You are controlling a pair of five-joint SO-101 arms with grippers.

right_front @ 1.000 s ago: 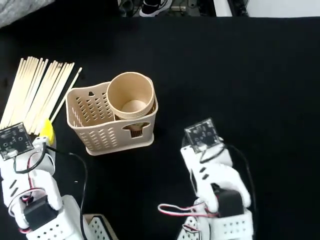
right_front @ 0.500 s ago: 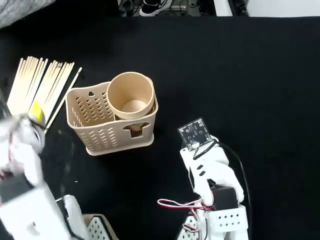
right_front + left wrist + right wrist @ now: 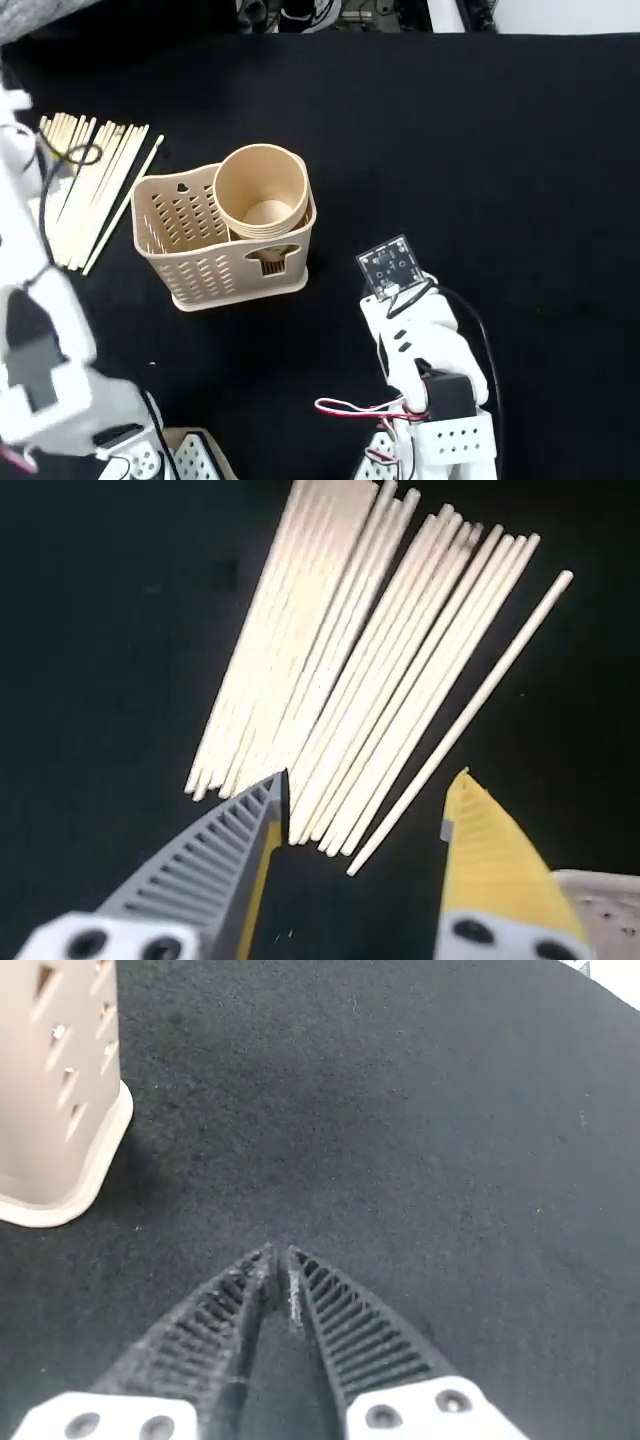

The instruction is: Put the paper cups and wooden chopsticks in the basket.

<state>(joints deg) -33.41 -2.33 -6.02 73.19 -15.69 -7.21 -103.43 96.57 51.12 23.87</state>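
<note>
At the left-centre of the black cloth-covered table (image 3: 480,150) stands a beige perforated plastic basket (image 3: 200,262), upright, with an inner divider. A stack of tan paper cups (image 3: 262,190) sits upright in its right compartment, rims rising above the basket wall. To the left of the basket, a fanned bundle of pale wooden chopsticks (image 3: 75,185) lies flat on the cloth, running from near-left to far-right. One single wooden chopstick (image 3: 130,195) lies slightly apart on the bundle's right side, between the bundle and the basket. The white left arm (image 3: 40,330) stands along the left edge of the table, reaching over the near ends of the chopsticks. In the left wrist view, the left gripper (image 3: 370,780) hangs above the near ends of the chopsticks (image 3: 370,660), its grey finger and yellow finger spread wide with nothing between them; the single chopstick (image 3: 470,695) lies on the yellow finger's side. The white right arm (image 3: 420,350) sits near, to the right of the basket. In the right wrist view, the right gripper (image 3: 278,1258) has its two ribbed fingers pressed together, holding nothing, above bare cloth, with the basket (image 3: 60,1090) off to its left.
</note>
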